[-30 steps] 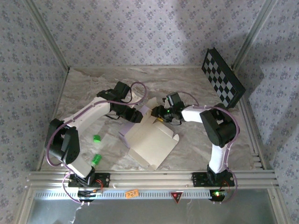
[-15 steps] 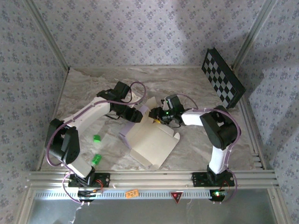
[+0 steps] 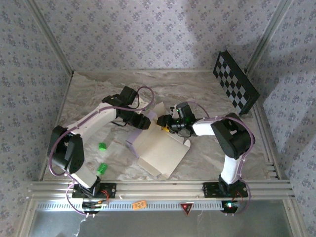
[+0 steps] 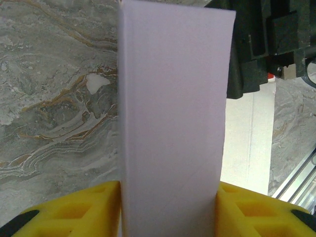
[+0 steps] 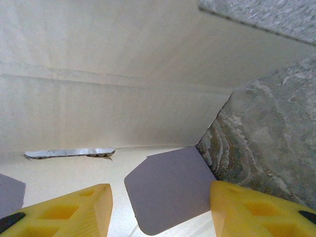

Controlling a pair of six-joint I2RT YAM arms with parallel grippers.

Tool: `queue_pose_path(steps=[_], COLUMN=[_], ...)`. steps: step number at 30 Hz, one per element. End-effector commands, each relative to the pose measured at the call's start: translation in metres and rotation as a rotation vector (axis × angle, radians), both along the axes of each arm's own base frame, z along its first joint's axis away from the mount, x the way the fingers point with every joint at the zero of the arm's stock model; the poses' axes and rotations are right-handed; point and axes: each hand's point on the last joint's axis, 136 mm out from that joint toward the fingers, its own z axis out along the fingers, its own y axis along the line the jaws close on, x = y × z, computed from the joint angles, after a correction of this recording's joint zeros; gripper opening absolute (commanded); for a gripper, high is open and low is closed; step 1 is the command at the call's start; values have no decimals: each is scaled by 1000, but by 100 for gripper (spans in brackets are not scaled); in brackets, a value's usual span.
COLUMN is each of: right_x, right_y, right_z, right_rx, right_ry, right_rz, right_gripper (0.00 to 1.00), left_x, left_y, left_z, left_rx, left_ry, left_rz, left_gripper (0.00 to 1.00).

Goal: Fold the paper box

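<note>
Your paper box [image 3: 160, 150] lies half open on the table [image 3: 207, 96], cream side up. It looks light, thin and easily creased, so take flaps close to their folds. At its far edge the left gripper [image 4: 168, 191] is clamped on an upright lavender flap [image 4: 170, 98]; beside it the right gripper [image 5: 160, 200] has its fingers apart over the cream inside
</note>
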Motion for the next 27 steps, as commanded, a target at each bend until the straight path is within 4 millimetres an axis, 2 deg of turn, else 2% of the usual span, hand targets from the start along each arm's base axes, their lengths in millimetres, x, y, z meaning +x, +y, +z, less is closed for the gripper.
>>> queue_pose_path(steps=[1, 6, 11, 22, 27], right_x=[-4, -7, -10, -19, -28], right_y=[14, 20, 21, 13, -3], right_z=[26, 30, 23, -34, -57], right_rx=[80, 93, 82, -96, -312], right_ry=[-62, -82, -64, 91, 133], right_rz=[52, 82, 92, 91, 83], right_gripper=[58, 59, 54, 35, 25], left_x=[-2, -1, -1, -1, -3], left_y=[-1, -1, -1, -3, -5], left_z=[2, 2, -2, 2, 5], left_rx=[-4, -6, -1, -1, -4], left_ry=[0, 2, 12, 6, 4], left_rz=[7, 11, 15, 13, 10], left_gripper=[48, 48, 48, 47, 47])
